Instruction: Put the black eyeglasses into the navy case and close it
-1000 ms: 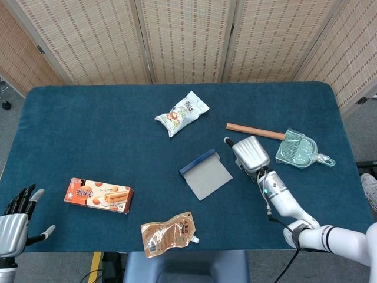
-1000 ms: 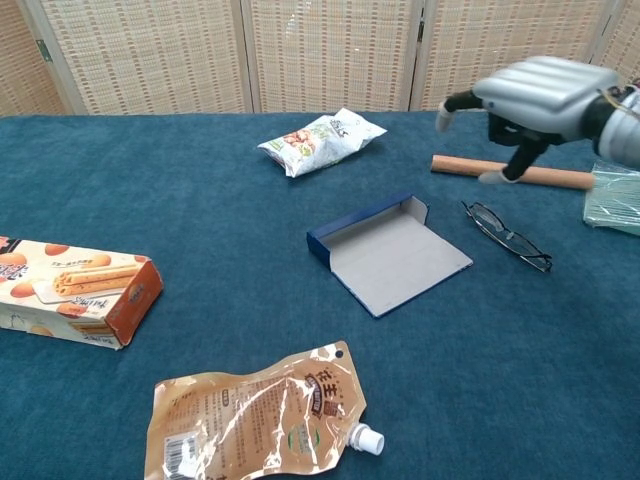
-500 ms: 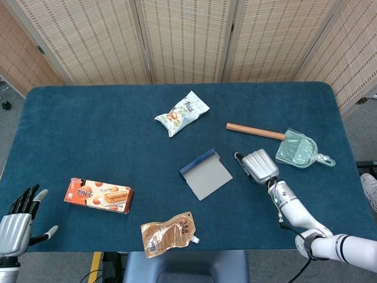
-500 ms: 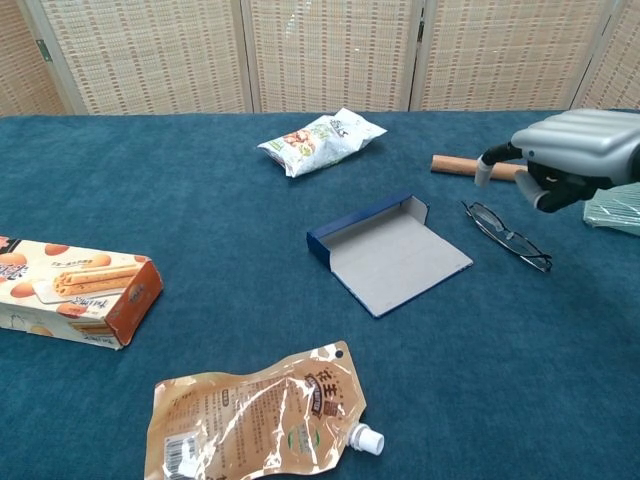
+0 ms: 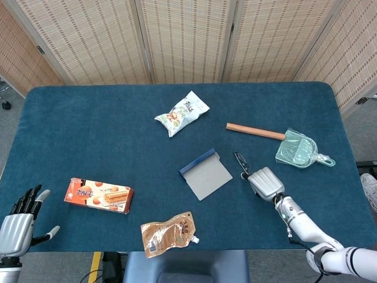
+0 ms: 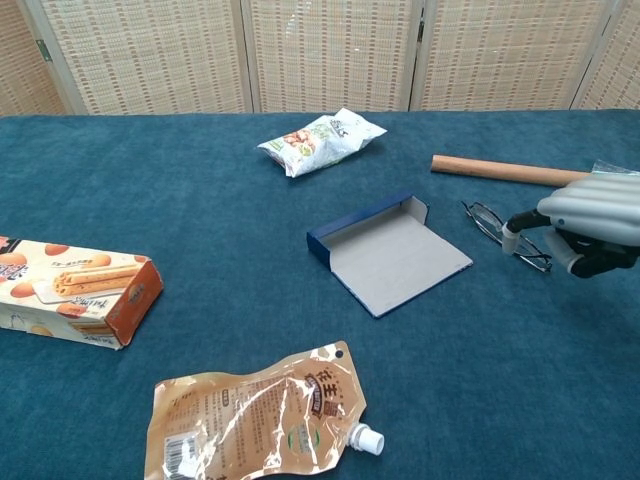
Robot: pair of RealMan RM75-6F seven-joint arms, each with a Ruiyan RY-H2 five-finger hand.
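A table (image 5: 88,118) covered in dark teal cloth fills both views, with woven screens (image 5: 182,35) standing behind it. The largest item on it is an orange biscuit box (image 5: 98,195) lying flat near the front left edge. A tan spouted pouch (image 5: 168,234) lies at the front centre, and a white and green snack bag (image 5: 182,112) lies towards the back. To the right rests a pale green dustpan (image 5: 299,150) with a wooden handle (image 5: 255,131) pointing left. Near the middle, the navy case (image 6: 388,252) lies open, its grey inner flap flat on the cloth and its blue walls raised along the far side. Just beside the case on its right, the black eyeglasses (image 6: 492,226) lie folded on the cloth, apart from the case. The right hand (image 6: 590,221) hangs low over the right end of the eyeglasses, back upward, fingers curled under and thumb pointing towards the frames; whether it touches or grips them cannot be told. The left hand (image 5: 16,224) shows at the lower left corner of the head view, over the table's front left corner, fingers spread and holding nothing.
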